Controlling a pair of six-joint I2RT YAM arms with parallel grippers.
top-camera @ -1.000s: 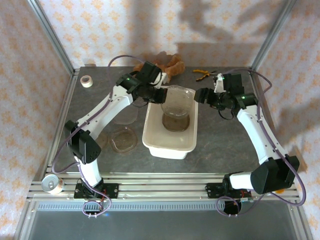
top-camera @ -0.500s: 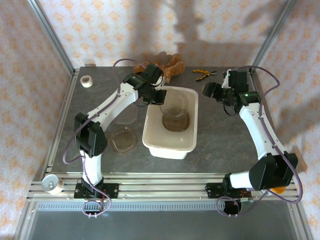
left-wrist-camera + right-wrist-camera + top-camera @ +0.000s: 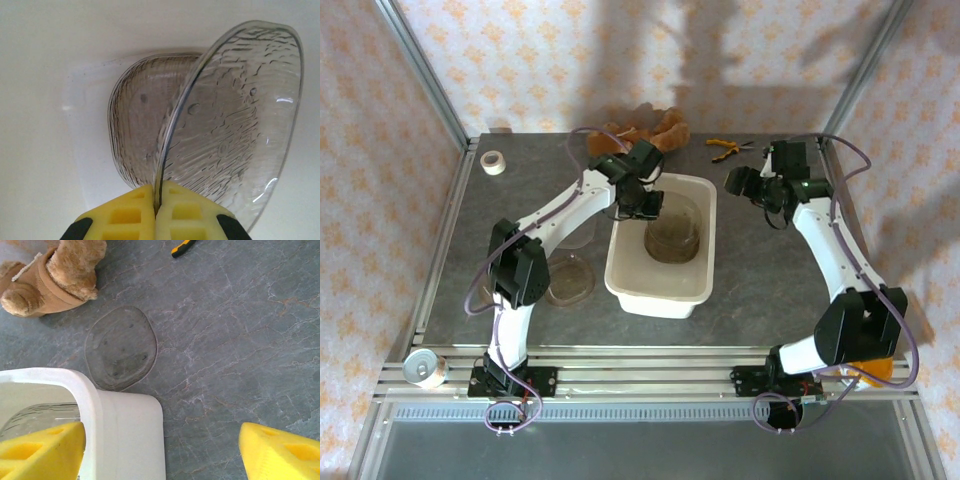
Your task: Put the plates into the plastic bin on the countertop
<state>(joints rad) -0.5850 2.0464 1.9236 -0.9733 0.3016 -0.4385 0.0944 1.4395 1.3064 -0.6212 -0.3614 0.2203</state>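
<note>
Hanging tilted on edge over the large white translucent plastic bin [image 3: 618, 262], a thin clear brown-tinted plate [image 3: 240, 110] is pinched at its rim by the left gripper [image 3: 156, 207], whose jaws are clamped on it. A second plate [image 3: 131, 130] lies flat on the bin floor below. At least two more lie out on the dark grey stone-look countertop [image 3: 770, 270]: a third plate [image 3: 568, 280] left of the bin and a fourth plate [image 3: 121, 347] beside its far corner. The right gripper [image 3: 160, 442] hovers there, jaws apart and empty.
</note>
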